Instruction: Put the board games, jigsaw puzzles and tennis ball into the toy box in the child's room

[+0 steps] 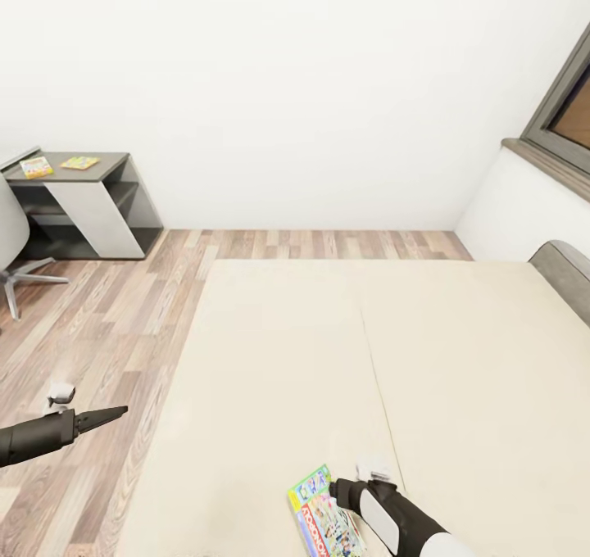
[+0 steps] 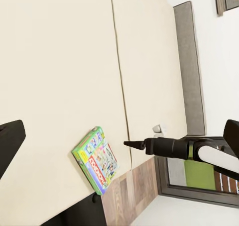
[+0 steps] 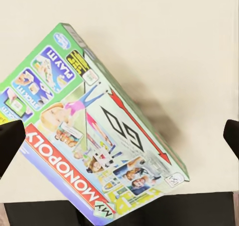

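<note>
A green-edged board game (image 1: 324,518) with a busy white Monopoly cover lies flat on the beige bed (image 1: 344,360), at its near edge. My right gripper (image 1: 338,489) hovers just over this box (image 3: 94,131), open, with one fingertip (image 3: 10,146) over its edge and the other beyond its side. My left gripper (image 1: 119,412) hangs open over the wooden floor left of the bed, holding nothing. From the left wrist view the same game (image 2: 95,159) and my right gripper (image 2: 132,145) show. Two small colourful flat boxes (image 1: 36,166) (image 1: 79,162) rest on the table (image 1: 106,164) far left. The toy box and tennis ball are out of view.
A grey office chair (image 1: 12,237) stands by the table at the far left. The grey headboard (image 1: 565,274) is at the right, under a window (image 1: 565,106). Open wood floor (image 1: 106,319) runs between bed and table.
</note>
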Robot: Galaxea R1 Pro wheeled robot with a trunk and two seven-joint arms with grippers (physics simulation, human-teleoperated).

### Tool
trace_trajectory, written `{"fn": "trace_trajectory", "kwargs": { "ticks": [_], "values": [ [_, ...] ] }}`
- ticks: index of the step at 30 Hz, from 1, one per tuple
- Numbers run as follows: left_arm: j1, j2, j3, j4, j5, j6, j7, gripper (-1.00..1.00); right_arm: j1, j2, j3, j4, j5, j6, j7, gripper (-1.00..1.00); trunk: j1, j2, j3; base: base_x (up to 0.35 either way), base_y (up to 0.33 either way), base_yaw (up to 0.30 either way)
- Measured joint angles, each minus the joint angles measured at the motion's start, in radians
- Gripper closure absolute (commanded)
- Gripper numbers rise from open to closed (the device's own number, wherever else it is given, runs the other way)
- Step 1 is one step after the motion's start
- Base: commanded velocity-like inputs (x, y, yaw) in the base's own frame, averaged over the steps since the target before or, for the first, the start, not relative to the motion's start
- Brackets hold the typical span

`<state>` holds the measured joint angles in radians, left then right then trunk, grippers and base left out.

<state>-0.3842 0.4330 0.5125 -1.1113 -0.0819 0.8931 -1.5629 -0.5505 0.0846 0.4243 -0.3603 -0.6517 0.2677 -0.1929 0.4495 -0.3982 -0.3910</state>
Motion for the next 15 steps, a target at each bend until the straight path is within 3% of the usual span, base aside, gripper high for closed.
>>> {"fn": "trace_trajectory", "kwargs": {
  "ticks": [9,15],
  "values": [
    [0.0,-0.001,0.001,0.0,0.0,0.0,0.0,-1.0,0.0,-0.006,0.001,0.038,0.0,-0.063,0.019,-1.0,0.0,0.0,-0.015,0.0,0.0,0.0],
    [0.0,-0.002,0.001,0.0,-0.001,-0.001,0.0,-1.0,-0.001,-0.007,-0.001,0.055,0.001,-0.083,0.096,-1.0,0.0,0.0,-0.025,0.0,0.0,0.0]
  ]
}}
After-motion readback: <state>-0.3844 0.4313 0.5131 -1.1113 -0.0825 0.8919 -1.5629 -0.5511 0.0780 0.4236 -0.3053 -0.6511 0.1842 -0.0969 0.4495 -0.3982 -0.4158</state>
